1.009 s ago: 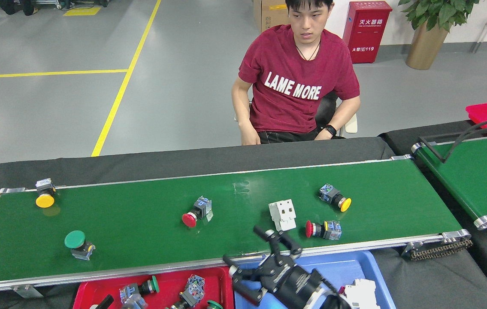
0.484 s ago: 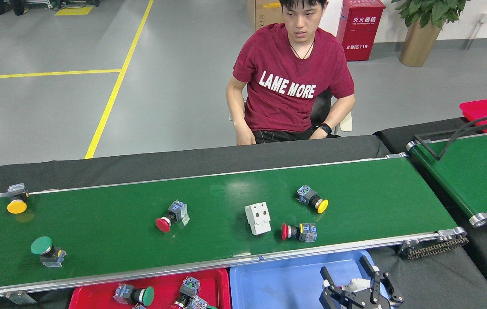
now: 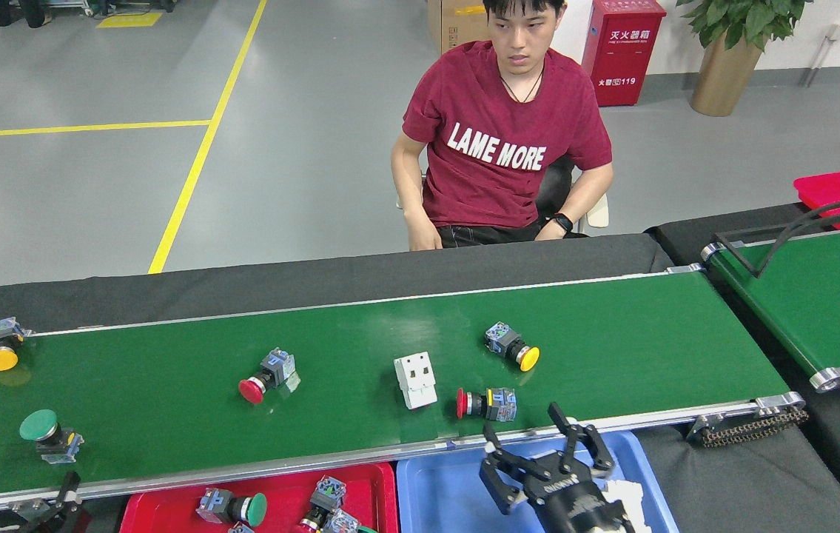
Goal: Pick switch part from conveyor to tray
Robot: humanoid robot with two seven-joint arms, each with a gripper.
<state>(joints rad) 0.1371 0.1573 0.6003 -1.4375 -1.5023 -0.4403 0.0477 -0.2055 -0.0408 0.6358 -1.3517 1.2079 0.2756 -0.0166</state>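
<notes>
Overhead, the view takes in a grey floor with yellow lines, a seated person [image 3: 505, 141] in a red shirt beyond the black-draped worktop [image 3: 316, 281], a red cabinet [image 3: 623, 48] and a potted plant [image 3: 734, 44]. Across the middle runs the conveyor [image 3: 168, 385], dark green with silver rails. On it lie a white switch part [image 3: 415, 379], a red-capped switch [image 3: 485, 404] just to its right, a yellow-capped switch [image 3: 513, 347] farther back, and others toward the left. Below the near rail sit a red tray [image 3: 168, 503] and a blue tray [image 3: 449, 496]. The right end effector [image 3: 542, 451] hovers over the blue tray, near the red-capped switch, its fingers spread apart and holding nothing. The left end effector [image 3: 20, 500] shows at the lower left edge, its fingers apart and empty, just below the green-capped switch [image 3: 46, 435].
</notes>
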